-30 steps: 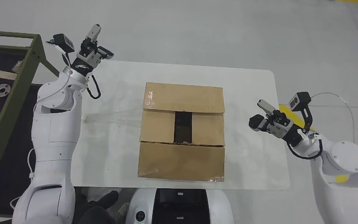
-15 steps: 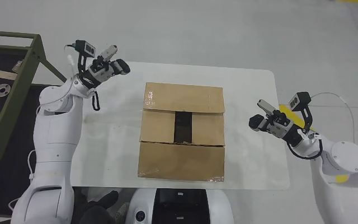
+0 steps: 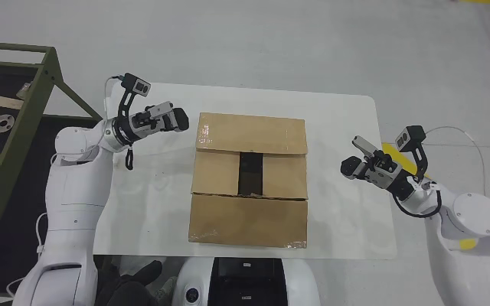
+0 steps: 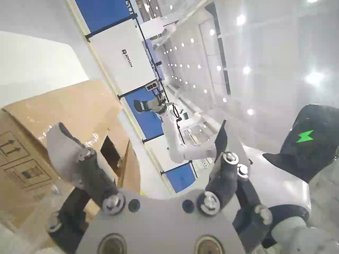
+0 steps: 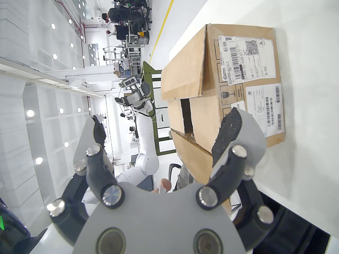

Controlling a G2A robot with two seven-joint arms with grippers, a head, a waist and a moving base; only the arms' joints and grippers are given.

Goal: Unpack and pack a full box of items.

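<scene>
Left gripper (image 3: 178, 118), beyond fingertips (image 4: 66, 146): box (image 3: 249, 180) wall near, thin strip of bare table (image 3: 153, 199) between.
Right gripper (image 3: 351, 155), beyond fingertips (image 5: 230, 130): wider bare table, then box's labelled wall.
Box top: narrow dark slot (image 3: 250, 174).

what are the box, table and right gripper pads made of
Box: cardboard, probably corrugated, matte brown, going by its ragged flap edges. Table: smooth white top with a faint sheen, perhaps laminate or plastic. Right gripper pads: black and ribbed, probably rubber.
</scene>
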